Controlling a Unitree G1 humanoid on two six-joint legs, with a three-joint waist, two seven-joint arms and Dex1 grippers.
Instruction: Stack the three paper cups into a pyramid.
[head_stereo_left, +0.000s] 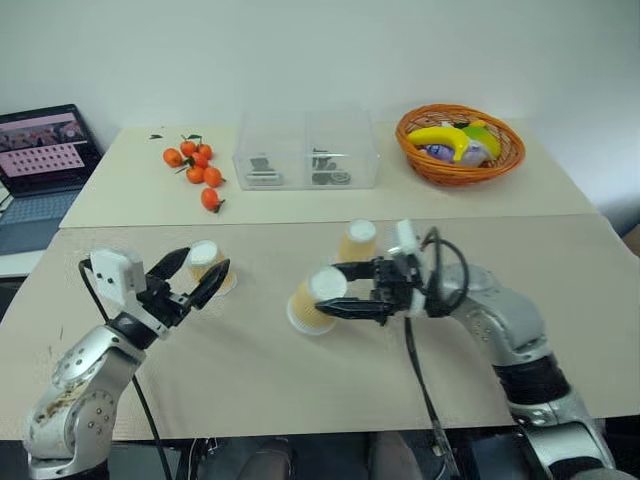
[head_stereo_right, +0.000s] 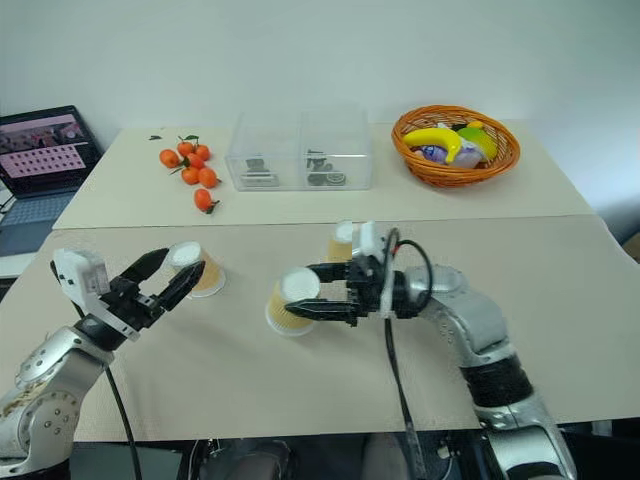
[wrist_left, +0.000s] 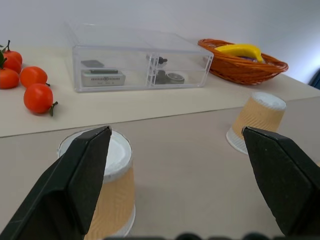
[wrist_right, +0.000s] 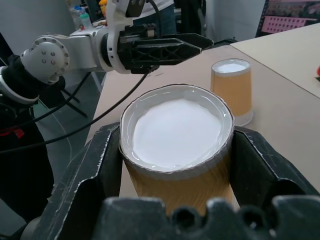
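Observation:
Three tan-orange paper cups are on the beige table. One cup (head_stereo_left: 207, 262) stands upside down at the left, just past the tips of my open left gripper (head_stereo_left: 190, 280), which is not touching it. In the left wrist view this cup (wrist_left: 107, 190) stands near one finger (wrist_left: 75, 185). My right gripper (head_stereo_left: 338, 290) is shut on a second cup (head_stereo_left: 312, 300), held tilted above the table's middle with its white base (wrist_right: 177, 127) towards the wrist. The third cup (head_stereo_left: 358, 240) stands upside down just behind the right gripper.
A clear plastic drawer box (head_stereo_left: 305, 150) stands at the back centre. To its left lie several small tomatoes. A wicker basket (head_stereo_left: 505, 160) with a banana is at the back right. A laptop (head_stereo_left: 40, 160) sits off the table's left edge.

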